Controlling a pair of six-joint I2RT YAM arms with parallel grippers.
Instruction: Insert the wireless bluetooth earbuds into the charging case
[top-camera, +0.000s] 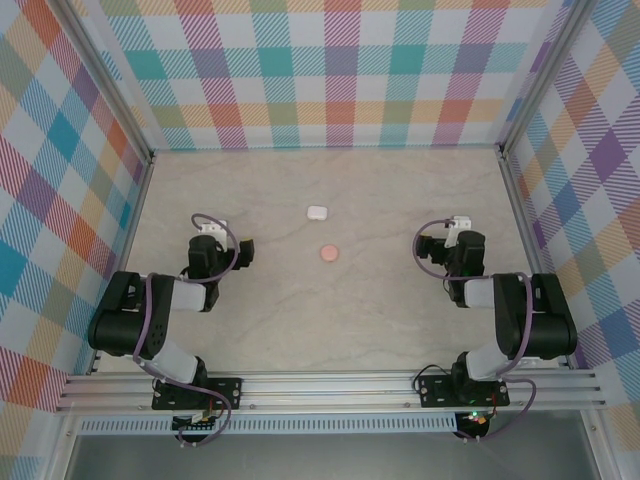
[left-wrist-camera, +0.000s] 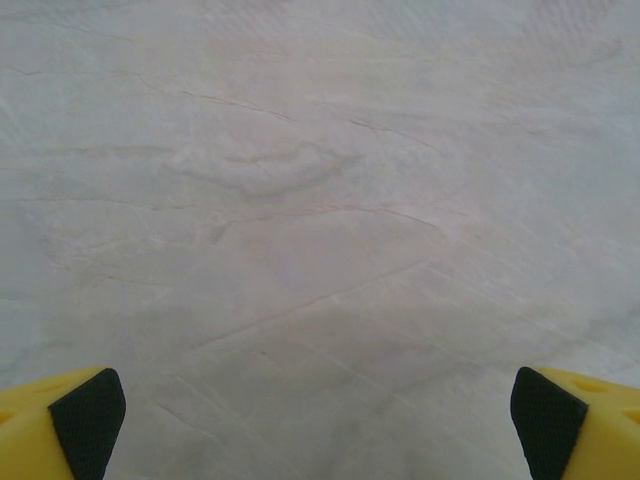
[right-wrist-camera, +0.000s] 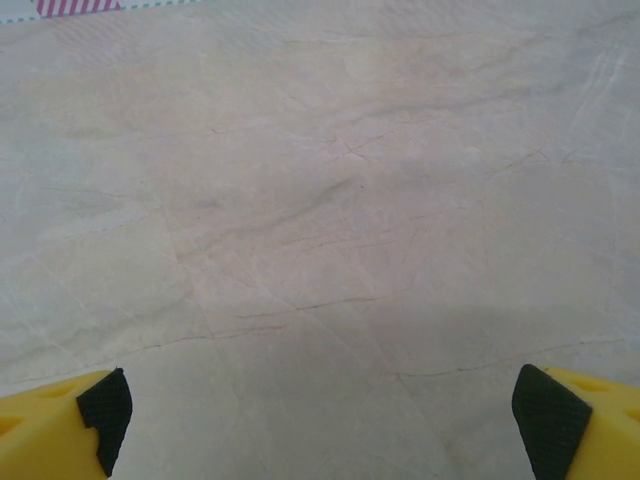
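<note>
While the left gripper (left-wrist-camera: 320, 425) and right gripper (right-wrist-camera: 320, 425) hang empty, fingers spread wide over the tabletop (top-camera: 400, 330), the charging case (top-camera: 318, 212) lies at upper centre of the top view, long axis left-right, seemingly nearer the left arm, a pink disc (top-camera: 329, 253) just below it; whether the earbuds are inside is too small to tell

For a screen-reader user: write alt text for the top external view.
A small white charging case lies on a pale marbled table, a pink disc just nearer the arms, apart from it. The left arm and right arm sit folded at either side, touching neither. Around it stand plaid walls.
</note>
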